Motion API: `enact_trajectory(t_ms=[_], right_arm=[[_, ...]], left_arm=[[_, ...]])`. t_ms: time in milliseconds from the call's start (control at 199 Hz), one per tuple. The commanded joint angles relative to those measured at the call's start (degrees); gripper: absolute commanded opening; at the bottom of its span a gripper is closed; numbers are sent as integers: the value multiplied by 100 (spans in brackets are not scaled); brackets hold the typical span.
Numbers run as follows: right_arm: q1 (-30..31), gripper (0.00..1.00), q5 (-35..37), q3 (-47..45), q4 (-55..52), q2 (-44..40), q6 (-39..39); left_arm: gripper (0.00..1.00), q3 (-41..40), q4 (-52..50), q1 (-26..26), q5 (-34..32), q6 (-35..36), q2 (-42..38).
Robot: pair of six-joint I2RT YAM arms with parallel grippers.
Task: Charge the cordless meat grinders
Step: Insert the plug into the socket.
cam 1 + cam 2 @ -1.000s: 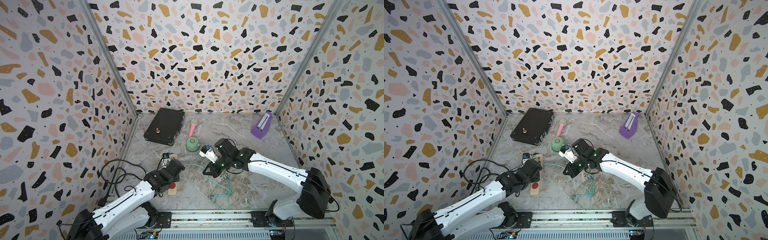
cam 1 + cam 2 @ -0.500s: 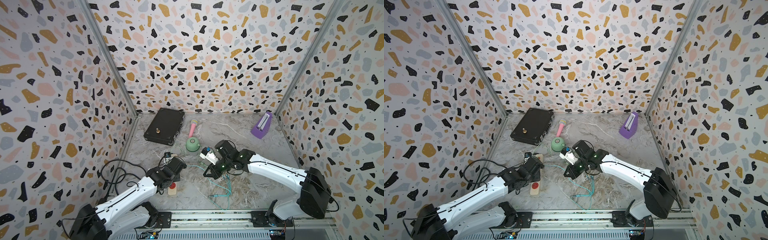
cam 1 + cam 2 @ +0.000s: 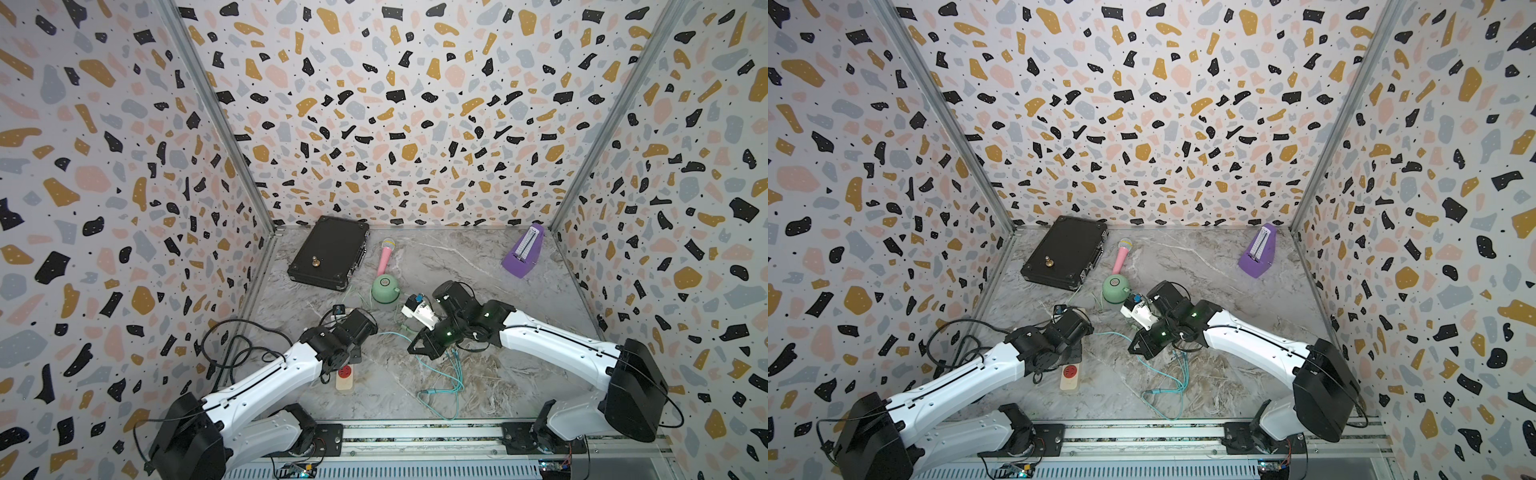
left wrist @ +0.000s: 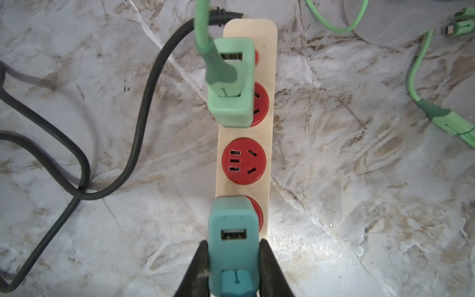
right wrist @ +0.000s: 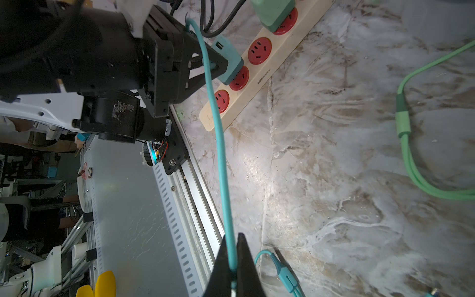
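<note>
1. Small dark print was seen along the side of the cream power strip (image 5: pixel 209 117) in the right wrist view, but it was too small to be read.
2. The left gripper (image 4: pixel 234 246) was closed on a teal plug adapter (image 4: pixel 232 226), gripped by its two sides. The adapter was held over a red socket near one end of the strip, with its USB port facing the camera. Whether its pins were seated could not be told.
3. A mint green adapter (image 4: pixel 231 102) was set on a socket further along, with one free socket between the two. A green cable (image 4: pixel 203 33) was plugged into it.
4. The right gripper (image 5: pixel 232 257) was shut on a teal cable (image 5: pixel 218 128), which was pinched between its narrow jaws.
5. The mint green grinder (image 3: pixel 385 287) was found upright at the middle of the table (image 3: pixel 457 257), just in front of the pink toy microphone (image 3: pixel 384 259) and close to the right arm's wrist.
6. The strip was laid near the front rail, with a black cord (image 4: pixel 138 128) looped between it and the left wall.
7. Open marble was left behind the right arm, up to the purple metronome (image 3: pixel 523 257) at the back right corner. A black case (image 3: pixel 328 253) was placed at the back left.
</note>
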Motion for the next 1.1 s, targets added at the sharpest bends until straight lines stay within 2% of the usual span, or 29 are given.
enact_trajectory(t_ms=[0, 286, 537, 647, 717, 933, 1098], right_arm=[[-16, 0, -50, -61, 23, -245, 64], [-17, 1, -67, -138, 85, -327, 160], [-29, 1, -67, -150, 108, -347, 197], [-37, 1, -68, -93, 39, -329, 136], [-87, 1, -41, -34, -140, -350, 37], [-503, 1, -76, -83, -515, -637, -146], [-900, 1, -50, -27, -949, -810, -494]], left_arm=[[0, -219, -975, 29, 571, -252, 360], [0, -236, -546, 669, 1053, -203, 829], [0, -216, -670, 669, 1376, -527, 784], [0, -620, 154, 580, 1946, -895, 649], [0, -847, 571, 433, 2090, -1155, 641], [0, -914, 453, 249, 2099, -1170, 660], [0, -582, 632, 214, 2363, -1172, 840]])
